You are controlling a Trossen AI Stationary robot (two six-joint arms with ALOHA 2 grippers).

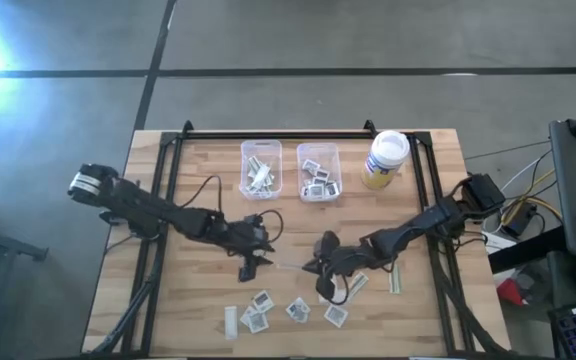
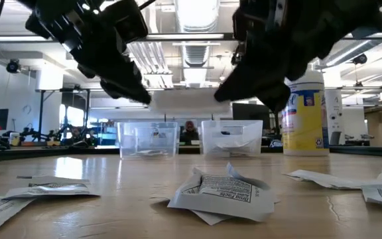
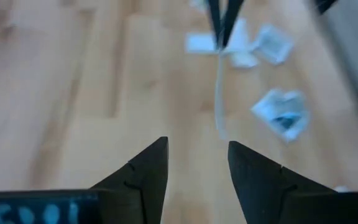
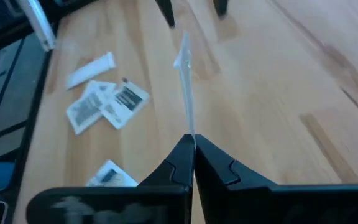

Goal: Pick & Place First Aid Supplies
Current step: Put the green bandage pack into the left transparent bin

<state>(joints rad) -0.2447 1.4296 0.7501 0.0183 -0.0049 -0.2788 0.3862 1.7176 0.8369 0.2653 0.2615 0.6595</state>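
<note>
My right gripper point(image 1: 310, 266) is shut on a long narrow pale strip point(image 1: 290, 264), which sticks out toward my left gripper point(image 1: 257, 263) above the middle of the table. The left gripper's fingers point(image 3: 157, 163) stand open, and the strip's free end point(image 3: 219, 127) stops just in front of them without touching. Several square white printed packets point(image 1: 259, 300) and one more pale strip point(image 1: 230, 320) lie flat on the wood near the front edge. Two more packets point(image 1: 358, 283) lie below the right arm. My right gripper pinches one end of the strip point(image 4: 190, 129) between its two fingertips. The fingers come from the table's right side, slanting a little downward, and lie along the strip. The strip juts straight out beyond them, edge up, lifted clear of the table.
Two clear bins point(image 1: 261, 168) point(image 1: 319, 170) with packets inside stand at the far middle. A yellowish jar with a white lid point(image 1: 385, 158) is to their right. Bare wood lies between the grippers and the bins.
</note>
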